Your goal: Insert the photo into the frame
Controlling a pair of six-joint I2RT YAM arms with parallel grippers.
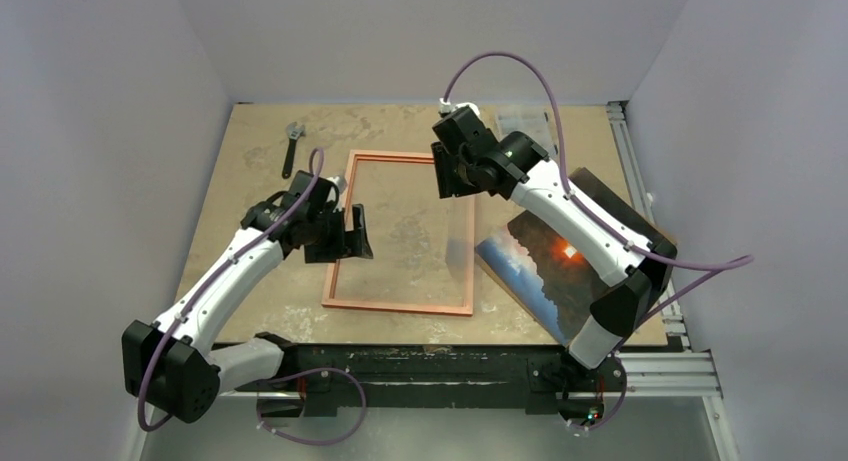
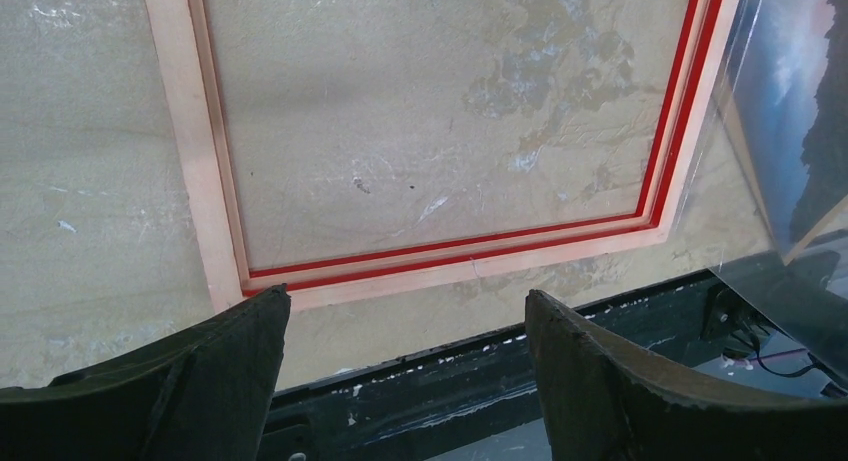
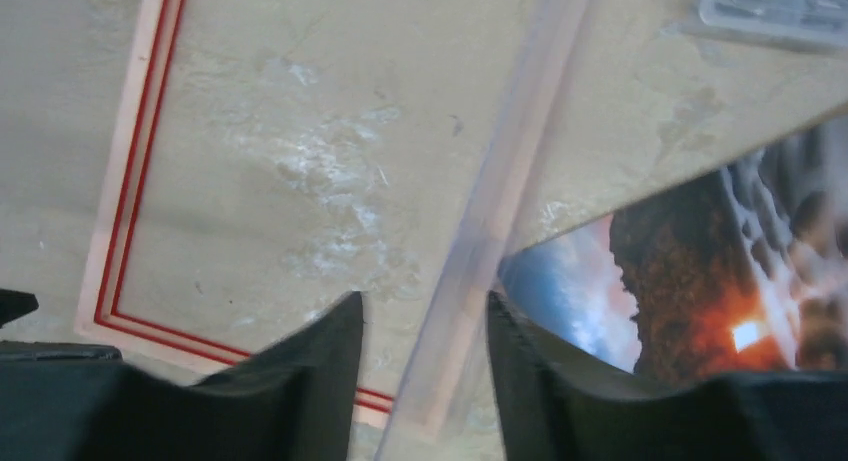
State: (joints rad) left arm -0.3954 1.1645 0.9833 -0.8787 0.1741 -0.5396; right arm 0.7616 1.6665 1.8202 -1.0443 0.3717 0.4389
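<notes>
1. Left jaws gape wide, empty, above the frame (image 2: 215, 181)'s left rail.
2. Right jaws stand part-open, gripping nothing, over its opposite rail.
3. Right of the right jaws lies the photo (image 1: 545, 266), face-up, outside the frame, long axis diagonal; right arm is nearer.

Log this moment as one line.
frame: back up, empty | photo: right of frame, image up | left gripper: open | right gripper: open by frame's right edge

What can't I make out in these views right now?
Glossy sunset photo: near corner hidden under the right arm, top view.
Hazy pale strip at the right pincer: blurred, right wrist view; rail or clear sheet unclear.
Thin red-and-wood rectangular frame: left rail partly covered by left pincer, top view.
</notes>
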